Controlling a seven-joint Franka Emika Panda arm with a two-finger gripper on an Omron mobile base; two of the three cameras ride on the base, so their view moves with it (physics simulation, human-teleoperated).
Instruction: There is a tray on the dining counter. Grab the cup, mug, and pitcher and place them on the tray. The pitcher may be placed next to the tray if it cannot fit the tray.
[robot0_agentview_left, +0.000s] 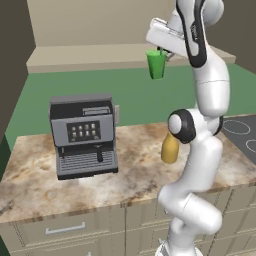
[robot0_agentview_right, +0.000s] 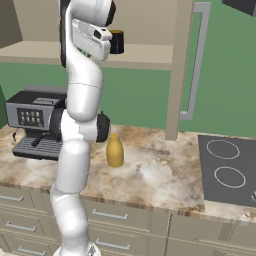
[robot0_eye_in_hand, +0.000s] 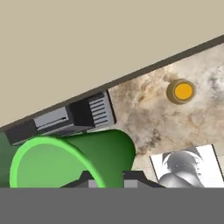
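We hold the green cup pinched by its rim in the closed gripper, lifted high above the coffee machine and clear of it for carrying to the tray

Colours and patterns of the visible items

The cup is bright green, with a lighter green rim in the hand view. The pitcher is yellow-orange; seen from above at 2 o'clock in the hand view it shows an orange centre inside a dull tan ring. The mug is black. The counter is beige-brown with marbled cream and brown veining. The coffee machine is grey and black, with a dark panel bearing small light buttons. The cooktop is dark grey with pale ring outlines. The drawers are cream with pale metal handles. The back wall is green.
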